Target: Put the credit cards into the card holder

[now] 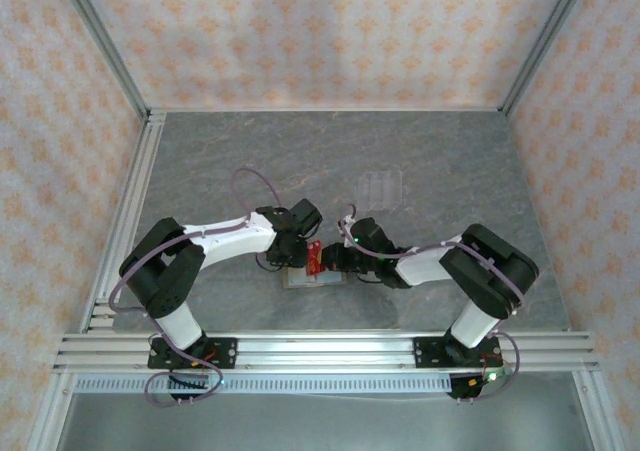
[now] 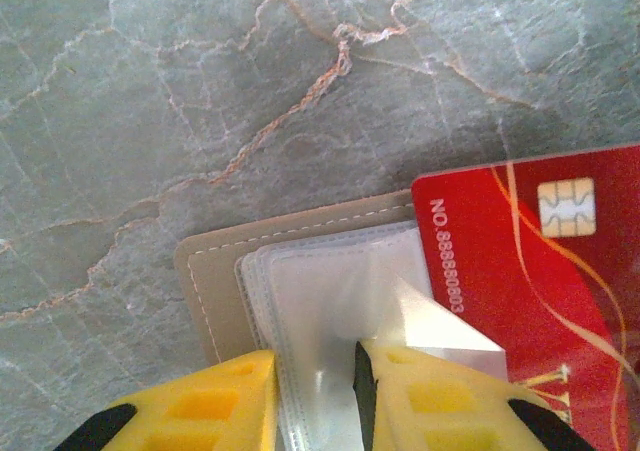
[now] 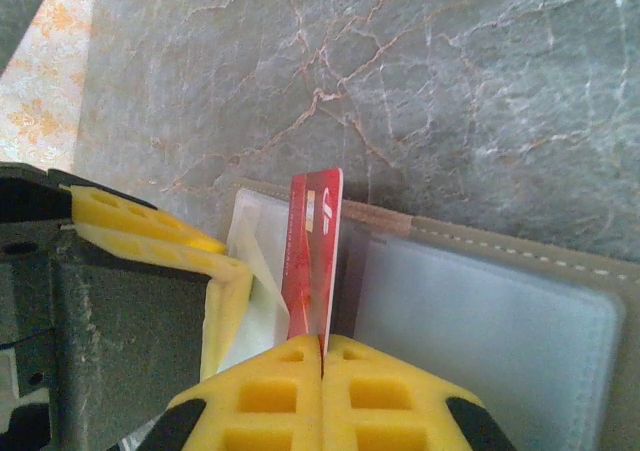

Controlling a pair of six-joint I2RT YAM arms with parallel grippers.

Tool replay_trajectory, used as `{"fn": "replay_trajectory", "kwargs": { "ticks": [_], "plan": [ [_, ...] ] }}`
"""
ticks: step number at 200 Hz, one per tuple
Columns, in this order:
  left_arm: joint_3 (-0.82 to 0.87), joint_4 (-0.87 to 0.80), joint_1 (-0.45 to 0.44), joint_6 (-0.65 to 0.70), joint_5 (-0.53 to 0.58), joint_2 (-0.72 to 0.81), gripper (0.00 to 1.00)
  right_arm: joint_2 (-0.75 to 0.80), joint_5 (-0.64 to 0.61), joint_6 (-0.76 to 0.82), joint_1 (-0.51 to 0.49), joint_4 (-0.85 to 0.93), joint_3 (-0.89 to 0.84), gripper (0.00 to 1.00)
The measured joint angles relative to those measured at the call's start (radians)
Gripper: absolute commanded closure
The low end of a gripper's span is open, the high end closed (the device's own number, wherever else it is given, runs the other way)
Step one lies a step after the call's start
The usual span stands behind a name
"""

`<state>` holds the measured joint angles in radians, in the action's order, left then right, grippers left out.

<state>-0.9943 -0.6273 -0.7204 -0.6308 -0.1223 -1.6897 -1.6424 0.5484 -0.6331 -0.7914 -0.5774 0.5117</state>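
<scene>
The olive-tan card holder (image 1: 303,280) lies open on the table between the two arms. Its tan cover (image 2: 215,271) carries clear plastic sleeves (image 2: 320,291). My left gripper (image 2: 315,401) is open, its yellow fingers standing apart astride the sleeves. One fingertip (image 2: 420,381) lifts a clear flap. A red credit card (image 2: 520,271) with a chip shows just right of that flap. My right gripper (image 3: 322,346) is shut on this credit card (image 3: 315,241), holding it on edge. The card's far end sits at the card holder (image 3: 520,249), near its fold and beside the lifted flap. The card (image 1: 314,256) lies between both grippers.
A clear plastic slotted stand (image 1: 382,186) sits on the grey marble table beyond the grippers. A finger of the left gripper (image 3: 140,226) is close beside the held card. Aluminium rails (image 1: 130,201) edge the table on the left and at the front.
</scene>
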Motion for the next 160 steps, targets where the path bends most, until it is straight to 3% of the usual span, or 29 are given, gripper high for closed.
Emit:
{"fn": "replay_trajectory", "kwargs": {
  "ticks": [130, 160],
  "plan": [
    [-0.005, -0.024, 0.035, 0.000, -0.030, 0.053, 0.61, -0.016, -0.002, -0.051, -0.040, 0.000, -0.006, 1.00],
    [-0.005, -0.030, 0.105, 0.004, -0.054, 0.135, 0.69, -0.021, 0.000, -0.062, -0.040, 0.000, -0.003, 1.00]
  ]
}}
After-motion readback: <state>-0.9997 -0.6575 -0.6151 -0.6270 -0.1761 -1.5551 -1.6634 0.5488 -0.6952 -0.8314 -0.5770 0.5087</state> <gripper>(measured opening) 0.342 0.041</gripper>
